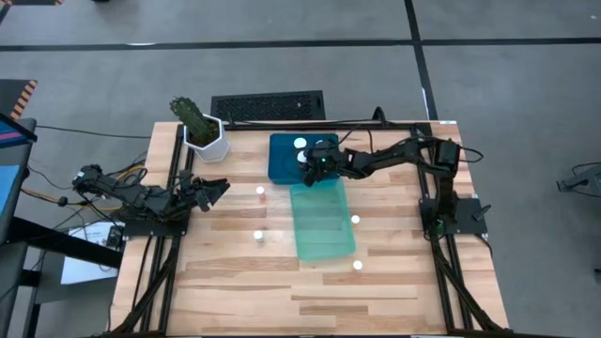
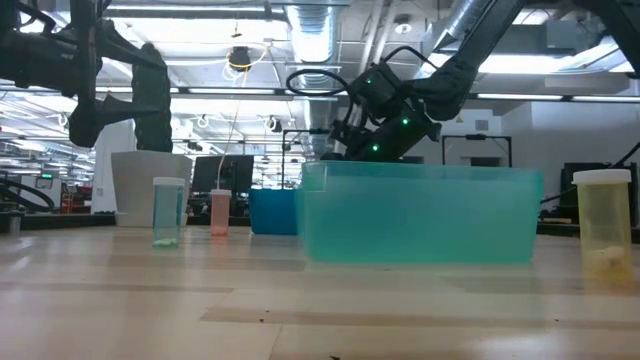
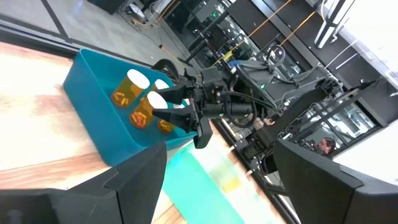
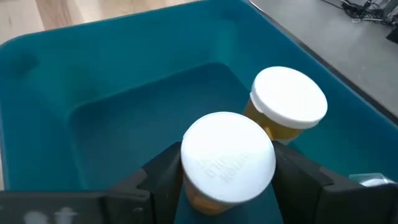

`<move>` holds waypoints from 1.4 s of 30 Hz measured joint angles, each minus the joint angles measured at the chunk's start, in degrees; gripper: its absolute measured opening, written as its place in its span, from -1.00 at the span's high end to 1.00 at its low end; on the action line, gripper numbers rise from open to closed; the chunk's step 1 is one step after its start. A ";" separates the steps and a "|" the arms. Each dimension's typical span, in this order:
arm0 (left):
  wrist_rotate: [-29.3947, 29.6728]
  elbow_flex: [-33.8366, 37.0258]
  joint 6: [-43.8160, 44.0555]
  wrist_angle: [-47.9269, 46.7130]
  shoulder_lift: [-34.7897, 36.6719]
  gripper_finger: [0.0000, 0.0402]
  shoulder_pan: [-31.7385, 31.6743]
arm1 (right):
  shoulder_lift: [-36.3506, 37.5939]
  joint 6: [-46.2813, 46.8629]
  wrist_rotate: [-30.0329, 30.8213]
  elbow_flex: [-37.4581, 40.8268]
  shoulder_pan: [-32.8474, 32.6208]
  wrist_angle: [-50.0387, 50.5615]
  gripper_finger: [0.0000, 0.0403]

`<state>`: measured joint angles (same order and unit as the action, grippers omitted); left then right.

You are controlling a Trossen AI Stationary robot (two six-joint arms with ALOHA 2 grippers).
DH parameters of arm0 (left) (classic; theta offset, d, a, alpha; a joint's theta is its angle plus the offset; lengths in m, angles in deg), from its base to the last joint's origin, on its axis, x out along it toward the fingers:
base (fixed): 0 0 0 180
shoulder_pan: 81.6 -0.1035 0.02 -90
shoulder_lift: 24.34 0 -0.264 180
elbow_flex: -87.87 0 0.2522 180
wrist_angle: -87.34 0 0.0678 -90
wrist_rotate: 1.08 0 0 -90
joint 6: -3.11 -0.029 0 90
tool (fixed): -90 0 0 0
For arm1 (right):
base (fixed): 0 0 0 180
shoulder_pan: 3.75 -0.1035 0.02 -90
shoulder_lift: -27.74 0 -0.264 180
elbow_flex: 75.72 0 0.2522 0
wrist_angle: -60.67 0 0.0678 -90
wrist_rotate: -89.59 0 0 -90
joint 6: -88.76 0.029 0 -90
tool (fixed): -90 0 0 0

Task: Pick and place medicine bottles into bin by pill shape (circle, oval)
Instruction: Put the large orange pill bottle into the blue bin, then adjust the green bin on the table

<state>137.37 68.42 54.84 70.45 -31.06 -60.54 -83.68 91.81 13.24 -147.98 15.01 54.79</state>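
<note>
My right gripper point(image 1: 315, 161) is over the dark blue bin point(image 1: 282, 169) and shut on an amber medicine bottle with a white cap point(image 4: 227, 158). Another bottle point(image 4: 289, 104) stands in that bin beside it. My left gripper point(image 1: 214, 188) is open and empty at the table's left edge, by the white plant pot point(image 1: 207, 141). Loose bottles stand upright on the table at the centre left point(image 1: 260, 191), a little nearer point(image 1: 258, 237), and near the front point(image 1: 358, 265). One more bottle point(image 1: 355, 220) shows at the teal bin's right wall. My right gripper pinches the bottle between its two fingers point(image 4: 163, 167), one on either side of the body just under the white cap point(image 4: 205, 198). The fingers slant down into the blue bin from the table's right. The cap faces the wrist. Whether the bottle's base rests on the bin floor is hidden.
A translucent teal bin point(image 1: 324, 246) lies just in front of the blue bin, at the table's centre. A cactus in the white pot stands at the far left corner. A dark panel point(image 1: 268, 105) lies beyond the far edge. Bare wood shows along the table's front.
</note>
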 joint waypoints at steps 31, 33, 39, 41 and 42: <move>-0.68 0.00 0.18 0.22 0.02 -0.44 0.00 | 33.16 11.76 1.29 -3.15 -13.90 44.89 -0.45; -1.68 0.00 0.09 0.18 0.02 -0.44 0.02 | 34.96 19.12 1.78 -3.15 -18.93 52.20 -0.45; -3.23 0.00 0.07 0.00 0.02 -0.44 0.02 | 34.75 43.70 9.14 -3.09 -36.45 69.53 -0.44; -3.57 0.00 0.00 0.00 0.02 -0.44 0.00 | 33.31 52.48 10.19 -3.10 -41.25 73.31 -0.44; -3.80 0.00 -0.06 0.00 0.01 -0.44 0.02 | 32.82 56.72 10.23 -2.96 -43.53 75.15 -0.44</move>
<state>133.57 68.42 54.77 70.45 -31.05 -60.52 -50.86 148.53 23.47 -150.94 -28.52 129.93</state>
